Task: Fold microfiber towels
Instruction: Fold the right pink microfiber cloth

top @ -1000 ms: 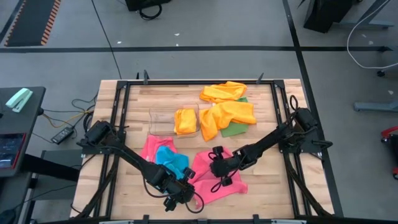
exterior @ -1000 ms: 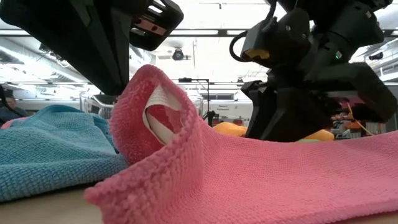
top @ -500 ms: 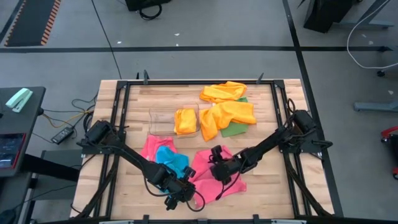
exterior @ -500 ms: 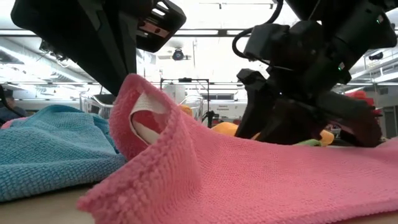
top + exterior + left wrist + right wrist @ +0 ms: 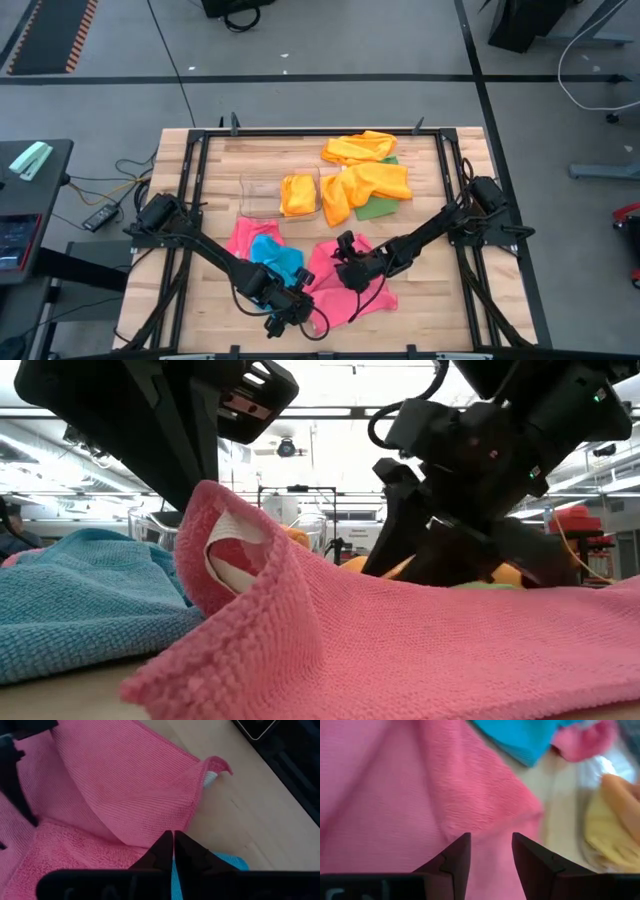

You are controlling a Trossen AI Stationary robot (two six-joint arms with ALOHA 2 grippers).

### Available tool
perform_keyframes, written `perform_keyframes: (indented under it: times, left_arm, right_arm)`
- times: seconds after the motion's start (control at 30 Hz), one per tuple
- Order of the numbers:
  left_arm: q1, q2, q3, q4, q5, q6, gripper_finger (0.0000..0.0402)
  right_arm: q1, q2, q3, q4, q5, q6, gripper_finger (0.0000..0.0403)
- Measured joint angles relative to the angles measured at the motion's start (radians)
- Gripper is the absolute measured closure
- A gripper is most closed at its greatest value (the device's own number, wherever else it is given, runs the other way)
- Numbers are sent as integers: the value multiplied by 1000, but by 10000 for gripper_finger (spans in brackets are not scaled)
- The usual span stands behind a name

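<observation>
Your left hand (image 5: 297, 312) is clamped shut on the pink towel (image 5: 345, 290) at its near-left edge. The cloth runs right from there — your right hand (image 5: 343, 268), fingers parted and empty, sits over its far side.

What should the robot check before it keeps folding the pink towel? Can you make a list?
1. Left gripper pinching the pink towel: ok, fingers shut on its edge.
2. Right gripper over the same towel: ok, fingers apart, nothing visibly between them.
3. Blue towel out of the way: not ok, it touches the pink one.
4. Bare wooden table to lay the fold on: ok.
5. Towel lying flat: not ok, one corner curls up.
</observation>
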Motion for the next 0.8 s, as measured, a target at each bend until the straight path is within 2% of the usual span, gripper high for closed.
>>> perform_keyframes:
  times: [0.1,0.27,0.4,0.6,0.8]
  left_arm:
    - [0,0,0,0,0,0,377]
    - [0,0,0,0,0,-1,387]
    - [0,0,0,-2,0,-7,388]
    - [1,0,0,-8,0,-6,376]
    - [1,0,0,-6,0,-6,383]
  right_arm:
    - [-1,17,2,2,-12,-19,251]
    - [3,6,-1,-31,100,-26,255]
    - [7,-29,0,-80,106,-62,267]
    - [49,-31,0,-70,61,-108,277]
    - [21,-19,0,-50,-11,-99,261]
